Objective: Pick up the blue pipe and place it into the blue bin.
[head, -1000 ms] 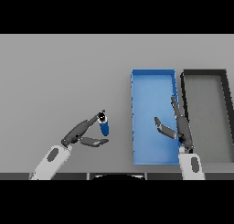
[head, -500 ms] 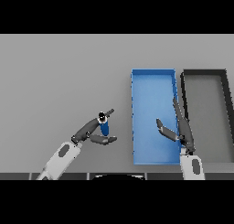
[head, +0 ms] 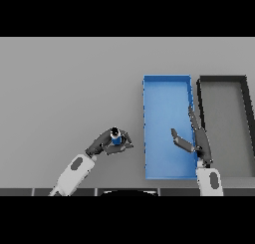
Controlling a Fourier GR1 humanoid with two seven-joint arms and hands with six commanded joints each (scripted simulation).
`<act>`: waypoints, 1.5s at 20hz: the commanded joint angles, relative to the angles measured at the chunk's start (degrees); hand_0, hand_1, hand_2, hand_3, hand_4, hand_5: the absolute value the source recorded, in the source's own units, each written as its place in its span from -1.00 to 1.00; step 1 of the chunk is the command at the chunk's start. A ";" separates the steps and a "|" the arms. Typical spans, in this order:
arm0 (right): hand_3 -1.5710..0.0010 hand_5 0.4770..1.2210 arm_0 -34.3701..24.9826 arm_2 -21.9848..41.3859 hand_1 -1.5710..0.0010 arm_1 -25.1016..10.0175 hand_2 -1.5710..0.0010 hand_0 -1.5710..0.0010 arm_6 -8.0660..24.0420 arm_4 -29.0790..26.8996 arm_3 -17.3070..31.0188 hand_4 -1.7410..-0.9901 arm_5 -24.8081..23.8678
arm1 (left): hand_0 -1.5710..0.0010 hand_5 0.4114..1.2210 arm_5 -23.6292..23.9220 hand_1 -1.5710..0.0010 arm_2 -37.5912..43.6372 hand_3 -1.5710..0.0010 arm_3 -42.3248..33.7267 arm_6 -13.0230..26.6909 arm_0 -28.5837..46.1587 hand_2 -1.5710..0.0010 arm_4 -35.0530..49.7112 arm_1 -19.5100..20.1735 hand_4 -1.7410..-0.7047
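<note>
Head view: the grey counter [head: 69, 83] carries two rectangular bins side by side on its right half. The blue bin [head: 167, 91] stands nearer the centre; the dark bin [head: 224, 79] is just beside it on the right, their long walls nearly touching. The left robot hand [head: 107, 144] lies over the counter to the left of the blue bin, near the lower edge of the scene, with its white and grey forearm entering from the lower left. Its fingers and thumb are curled round the blue pipe [head: 116, 138], which shows as a short blue body with a dark end pointing upward in the picture. The pipe is outside the blue bin, near its left wall but apart from it. Whether the pipe touches the counter cannot be told. The right robot hand [head: 196, 138] is over the right part of the blue bin, close to its right wall, fingers straight and thumb spread to the left, holding nothing.
</note>
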 commanded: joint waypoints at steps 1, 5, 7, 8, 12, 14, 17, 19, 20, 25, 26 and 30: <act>1.00 -0.52 -0.13 0.22 1.00 0.31 1.00 1.00 0.34 0.41 0.12 0.37 -0.38 | -0.49 0.69 0.54 -0.57 -0.33 -0.62 -0.32 -0.73 0.57 -0.63 -0.79 0.62 -0.64; 1.00 -0.58 -1.11 -0.12 1.00 0.44 1.00 1.00 0.53 -0.05 1.46 0.39 -0.19 | -0.79 0.87 2.15 -0.83 -0.60 -0.84 -2.18 -2.57 0.95 -0.85 -2.86 -0.86 -0.52; 1.00 -0.59 -1.26 -0.22 1.00 0.41 1.00 1.00 0.94 -0.35 0.91 0.39 -0.17 | -0.87 0.92 1.95 -0.89 -0.12 -0.90 -3.43 -2.94 0.87 -0.90 -3.32 -1.09 -0.49; 1.00 -0.59 -1.52 -0.28 1.00 0.51 1.00 1.00 1.38 -0.90 0.62 0.38 0.08 | -0.89 0.93 2.13 -0.91 0.19 -0.92 -4.81 -2.94 0.75 -0.92 -3.44 -1.40 -0.48; 1.00 -0.56 -1.83 0.19 1.00 0.35 1.00 1.00 2.35 0.81 0.95 0.41 -0.68 | -0.96 0.97 1.31 -0.96 0.95 -0.97 -10.15 -0.78 -0.83 -0.97 -2.53 -2.96 -0.47; 1.00 -0.56 -1.14 0.30 1.00 0.23 1.00 1.00 1.42 1.43 0.40 0.46 -1.02 | -0.97 0.98 -0.26 -0.98 0.94 -0.98 -12.97 0.18 -1.39 -0.98 -2.06 -2.68 -0.47; 1.00 -0.55 -1.60 -0.23 1.00 -0.53 1.00 1.00 1.22 1.21 1.11 0.52 -0.61 | -0.99 0.99 -1.45 -0.99 1.10 -0.99 -14.28 3.43 -4.15 -0.99 -2.35 -3.96 -0.47; 1.00 -0.55 -1.05 -0.19 1.00 -0.46 1.00 1.00 -0.09 1.28 1.46 0.55 -0.58 | -0.99 0.99 -1.86 -0.99 0.95 -0.99 -15.03 4.37 -3.58 -0.99 -3.10 -4.14 -0.47; 1.00 -0.56 -1.02 -0.14 1.00 -0.34 1.00 1.00 -0.25 1.22 1.49 0.56 -0.54 | -0.99 1.00 -1.99 -0.99 1.29 -0.99 -15.24 4.95 -3.62 -0.99 -3.35 -4.14 -0.47; 1.00 -0.55 1.78 0.61 1.00 -0.20 1.00 1.00 0.02 4.15 -3.07 0.61 -3.16 | -1.00 1.00 -3.90 -1.00 1.98 -1.00 -14.54 4.99 -2.96 -1.00 -4.28 -5.07 -0.47; 1.00 -0.55 2.68 0.80 1.00 -0.12 1.00 1.00 0.34 4.97 -4.21 0.53 -3.84 | -1.00 1.00 -3.90 -1.00 2.12 -1.00 -14.19 5.04 -3.08 -1.00 -4.93 -5.35 -0.47; 1.00 -0.56 4.83 1.04 1.00 -0.25 0.97 1.00 0.71 5.88 -7.86 0.47 -4.61 | -1.00 1.00 -4.80 -1.00 2.50 -1.00 -15.14 5.31 -2.81 -1.00 -5.86 -6.36 -0.47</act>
